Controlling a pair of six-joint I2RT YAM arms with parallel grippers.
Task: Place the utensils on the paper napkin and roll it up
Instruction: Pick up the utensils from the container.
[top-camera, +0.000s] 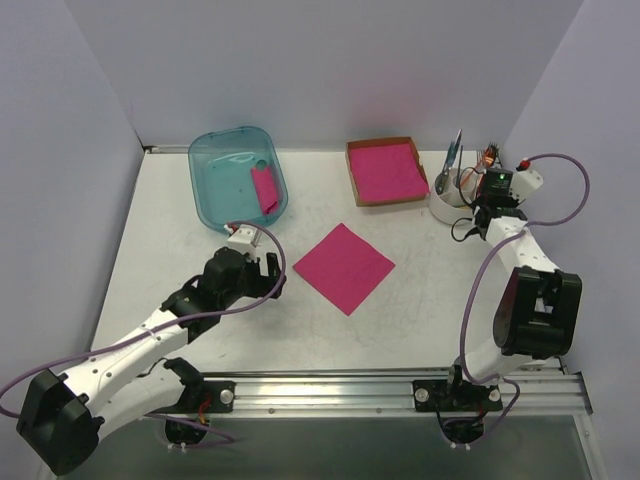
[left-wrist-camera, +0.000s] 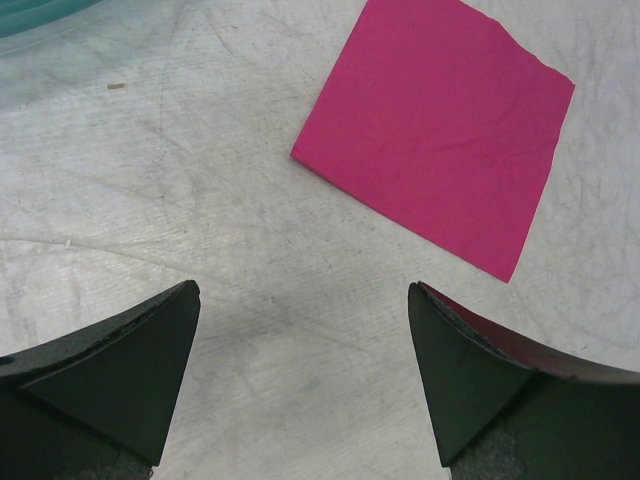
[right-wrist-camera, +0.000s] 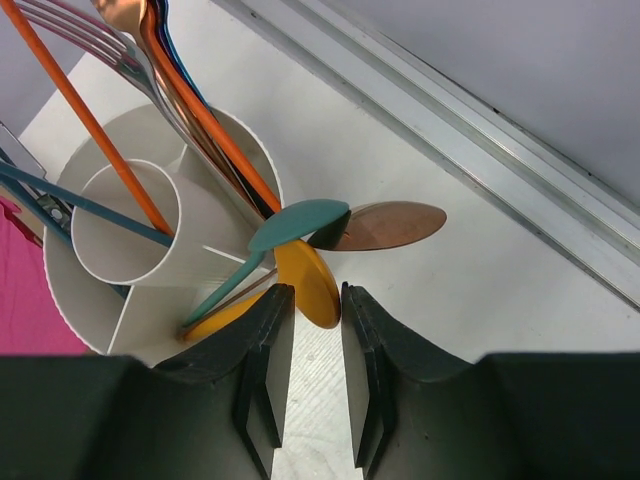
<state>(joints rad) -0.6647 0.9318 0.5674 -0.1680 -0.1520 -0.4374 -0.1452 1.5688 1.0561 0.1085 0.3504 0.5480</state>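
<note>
Left tool (left-wrist-camera: 302, 290) open, near the paper napkin (left-wrist-camera: 440, 140) mid-table. Right tool (right-wrist-camera: 316, 292), far right corner: jaws narrowly flank the orange spoon (right-wrist-camera: 300, 268); we cannot tell grip.

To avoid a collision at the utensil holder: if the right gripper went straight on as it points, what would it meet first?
Probably the yellow-orange oval utensil end, just ahead of the jaws of the right gripper; a teal end and a copper end lie beyond. Depth is unclear.

It looked like a robot lab. Two white-and-black robot arms (top-camera: 130, 345) were bolted to a silver metal rail (top-camera: 330, 385) by a scuffed white bench (top-camera: 400, 330) with plain pale walls (top-camera: 330, 60).
</note>
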